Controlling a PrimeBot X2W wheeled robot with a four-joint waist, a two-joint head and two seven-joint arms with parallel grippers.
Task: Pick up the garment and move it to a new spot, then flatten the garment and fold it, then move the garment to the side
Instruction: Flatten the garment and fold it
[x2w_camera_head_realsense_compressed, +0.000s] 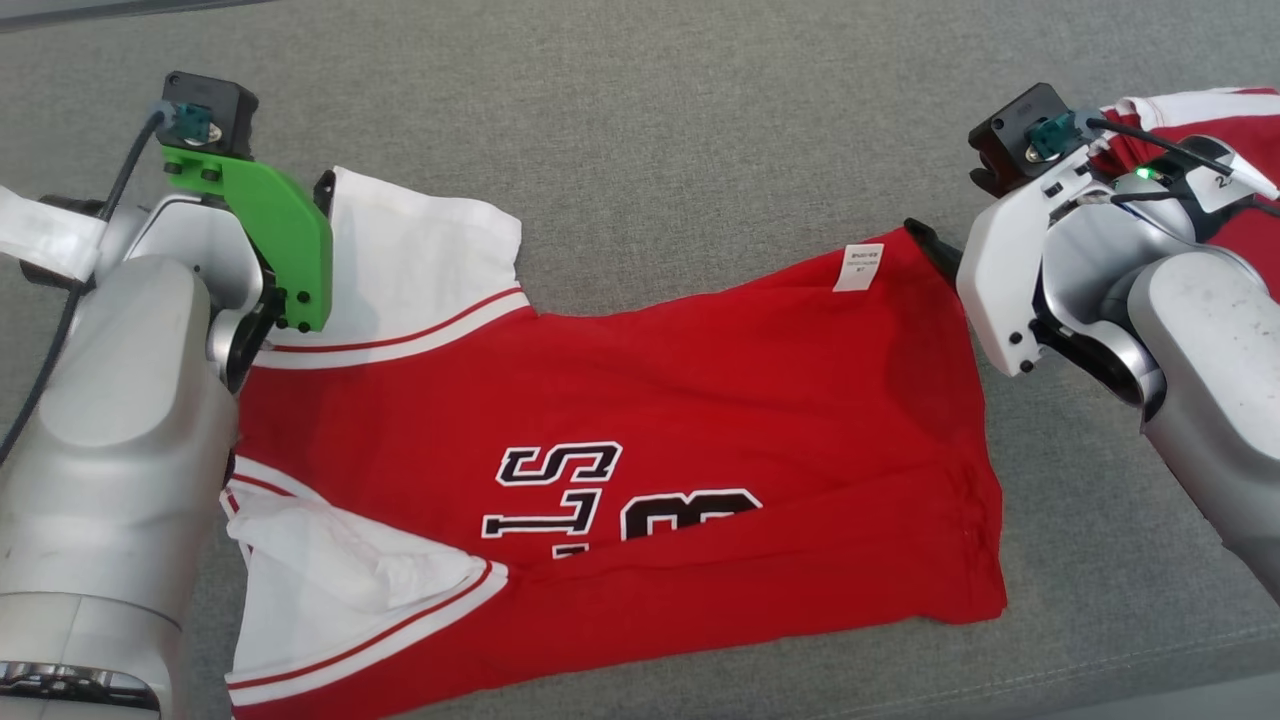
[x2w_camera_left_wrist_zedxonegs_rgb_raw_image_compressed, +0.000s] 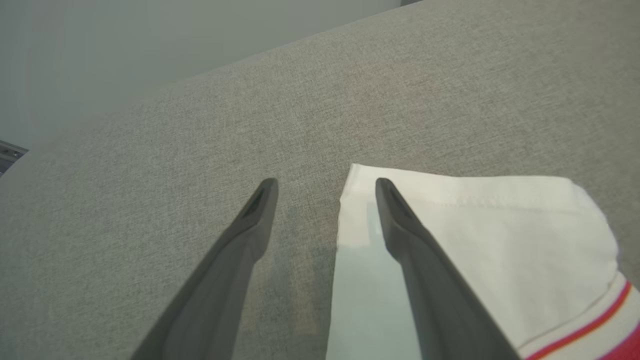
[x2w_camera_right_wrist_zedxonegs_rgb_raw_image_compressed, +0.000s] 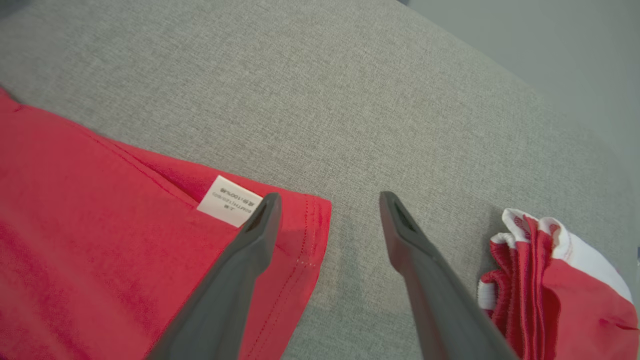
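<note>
A red garment with white sleeves and black-and-white lettering lies spread on the grey cloth surface, its near long edge folded up over the print. My left gripper is open at the far white sleeve, one finger over the sleeve's corner and the other over bare cloth. My right gripper is open above the garment's far hem corner, next to a small white label. One right finger hangs over the red hem, the other over grey cloth. Neither gripper holds anything.
A second red and white garment lies bunched at the far right, behind my right wrist, and shows as a red and white bundle in the right wrist view. Grey upholstery stretches beyond the garment.
</note>
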